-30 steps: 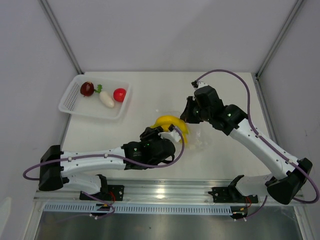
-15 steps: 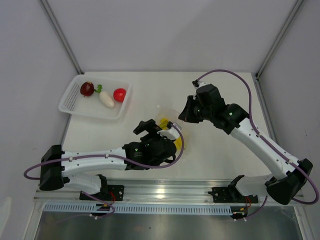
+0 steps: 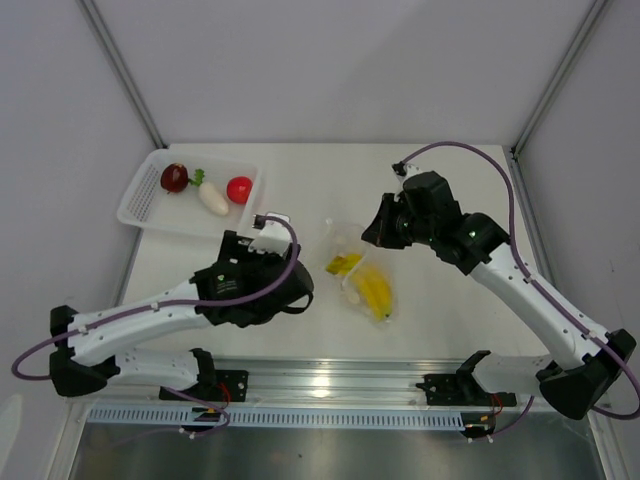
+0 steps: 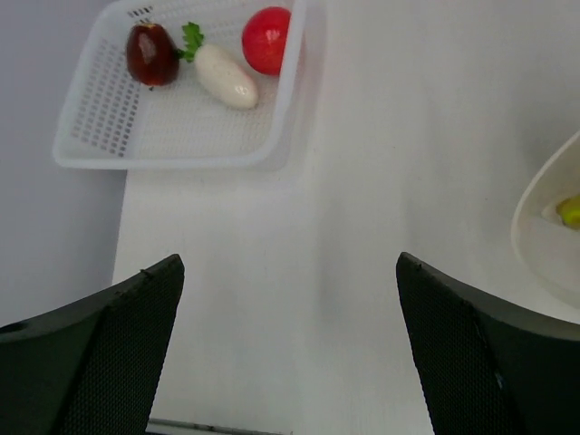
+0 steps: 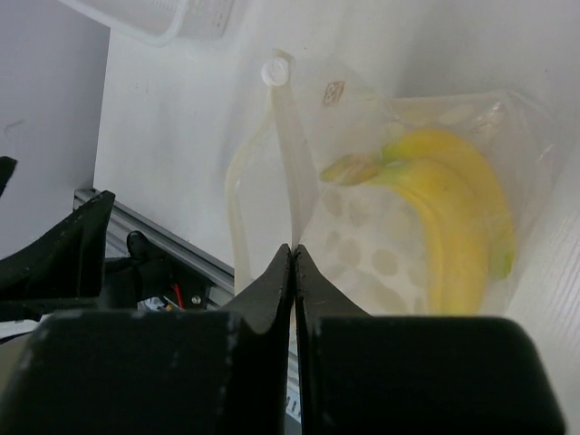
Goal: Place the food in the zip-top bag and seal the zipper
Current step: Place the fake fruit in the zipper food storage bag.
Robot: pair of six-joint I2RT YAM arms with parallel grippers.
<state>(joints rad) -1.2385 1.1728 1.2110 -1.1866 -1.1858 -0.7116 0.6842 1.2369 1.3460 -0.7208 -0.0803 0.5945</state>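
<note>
- 1 banana bunch (image 3: 376,292) lies inside the single zip-top bag (image 3: 338,236), mid-table (image 3: 300,170).
- 3 pieces sit in the white mesh basket (image 3: 140,216): red apple (image 3: 239,189), white radish (image 3: 212,197), dark purple-red fruit (image 3: 174,178).
- Left end effector (image 4: 288,263): spread wide, holding nothing.
- Right end effector (image 5: 292,249): pressed together, pinching the zipper (image 5: 288,154).

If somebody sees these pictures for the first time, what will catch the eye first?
The yellow banana bunch stands out first, lying inside the clear zip-top bag at the middle of the table; the right hand pinches the bag's edge. Next come the bright pieces in the white basket at the far left: red apple, white radish and dark round fruit. The left hand hangs open and empty between them.
</note>
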